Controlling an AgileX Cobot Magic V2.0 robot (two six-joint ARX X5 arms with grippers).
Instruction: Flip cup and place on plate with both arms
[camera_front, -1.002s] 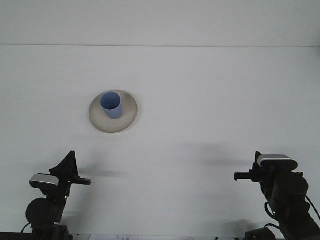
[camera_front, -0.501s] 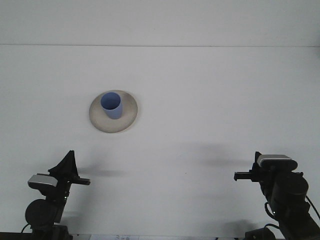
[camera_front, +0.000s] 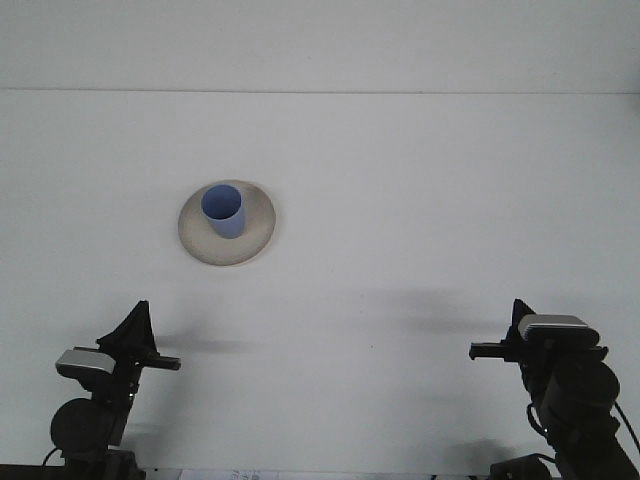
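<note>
Both claws, left (camera_front: 150, 345) and right (camera_front: 490, 350), sit low, grip unreadable, cup (camera_front: 224, 211) upright on plate (camera_front: 258, 232)

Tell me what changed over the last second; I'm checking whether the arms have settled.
Both arms shifted very slightly: the left gripper first, then the right gripper. Nothing was grasped or released. The blue cup stayed upright on the plate.
</note>
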